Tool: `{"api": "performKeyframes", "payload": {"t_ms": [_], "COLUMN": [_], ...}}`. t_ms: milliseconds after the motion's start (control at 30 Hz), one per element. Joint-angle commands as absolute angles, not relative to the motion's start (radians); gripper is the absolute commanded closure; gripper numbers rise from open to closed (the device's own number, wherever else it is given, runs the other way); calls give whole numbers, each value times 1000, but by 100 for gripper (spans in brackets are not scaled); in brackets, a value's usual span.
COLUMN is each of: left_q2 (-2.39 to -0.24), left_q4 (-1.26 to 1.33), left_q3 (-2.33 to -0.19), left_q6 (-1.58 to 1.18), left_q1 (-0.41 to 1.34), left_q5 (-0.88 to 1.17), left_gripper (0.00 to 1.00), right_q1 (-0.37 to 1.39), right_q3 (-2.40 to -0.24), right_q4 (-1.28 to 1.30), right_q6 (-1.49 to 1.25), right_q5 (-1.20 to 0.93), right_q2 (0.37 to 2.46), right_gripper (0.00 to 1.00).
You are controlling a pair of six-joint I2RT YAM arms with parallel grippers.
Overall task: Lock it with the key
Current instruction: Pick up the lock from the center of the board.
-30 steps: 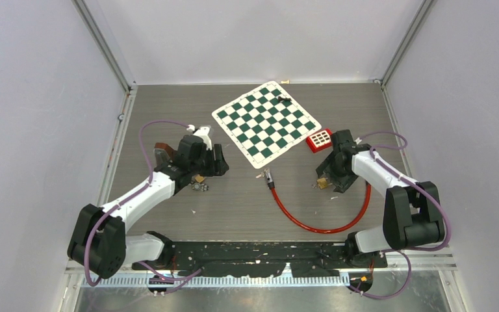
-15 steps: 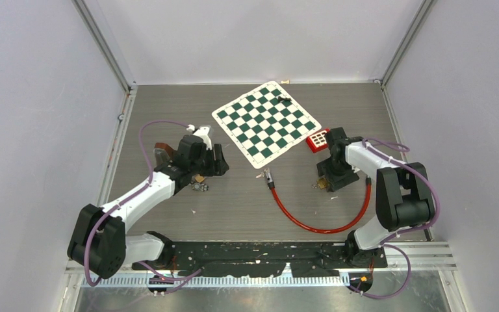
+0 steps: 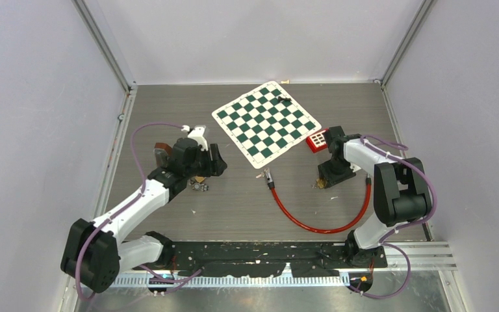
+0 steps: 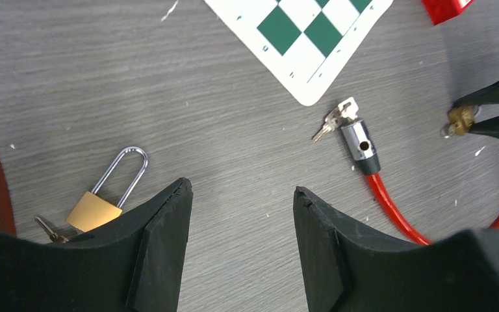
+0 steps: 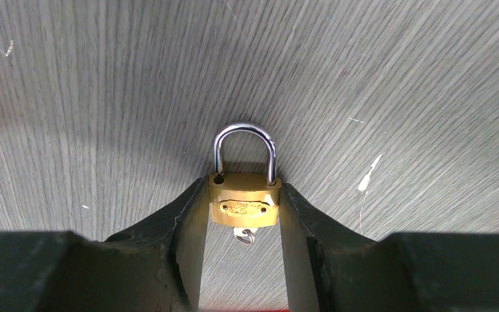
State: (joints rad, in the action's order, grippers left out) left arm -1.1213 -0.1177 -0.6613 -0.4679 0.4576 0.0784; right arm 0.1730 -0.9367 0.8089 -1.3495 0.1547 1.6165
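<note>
Right hand (image 5: pixel 243 195): both fingers press against the sides of the small padlock (image 5: pixel 244 201), gripping its brass body. The padlock is held tilted up over the tabletop (image 3: pixel 234 208), to the right of centre, shackle pointing away from the wrist. A sliver of metal below the body is probably the key (image 5: pixel 243 235); we cannot tell if it is seated.

Left hand (image 4: pixel 242 214): open and holding nothing, hovering with a long-shackle padlock (image 4: pixel 94 209) just beside its left finger.

Our advice for this step: squeeze square on the flat sides and low on the body. Leave the keyway end clear, and check the shackle is home before turning.

Surface: grey wood-grain with a few white flecks. A chessboard mat (image 3: pixel 266 123) and red box (image 3: pixel 319 140) sit farther back, and a red cable lock (image 4: pixel 390 201) lies in the middle.

Room: plain grey walls (image 3: pixel 39 97) on three sides.
</note>
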Motion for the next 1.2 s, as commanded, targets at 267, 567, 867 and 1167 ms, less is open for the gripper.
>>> {"api": "performKeyframes", "payload": {"t_ms": [267,567,867,1167], "left_q2": [-1140,-1347,-1522,-1531], "left_q4": [55,280,490,484], "left_q3": [-722,-862,-944,-967], "left_q6": [-476,-591,-794,-753], "left_q1": [467,558,609,661], "left_q5": [225,408,350,251], "left_gripper": [36,32,31,33], "right_q1": [213,351,444,473], "right_q3": [-1017,-1119,-1205,-1275], "right_q4": [811,721,619,581], "right_q6": [-1344,-1389,-1501,-1541], "right_q5": [49,-97,-139,-155], "right_q2": [1435,1398,1400,1428], "right_gripper": [73,73,74,75]}}
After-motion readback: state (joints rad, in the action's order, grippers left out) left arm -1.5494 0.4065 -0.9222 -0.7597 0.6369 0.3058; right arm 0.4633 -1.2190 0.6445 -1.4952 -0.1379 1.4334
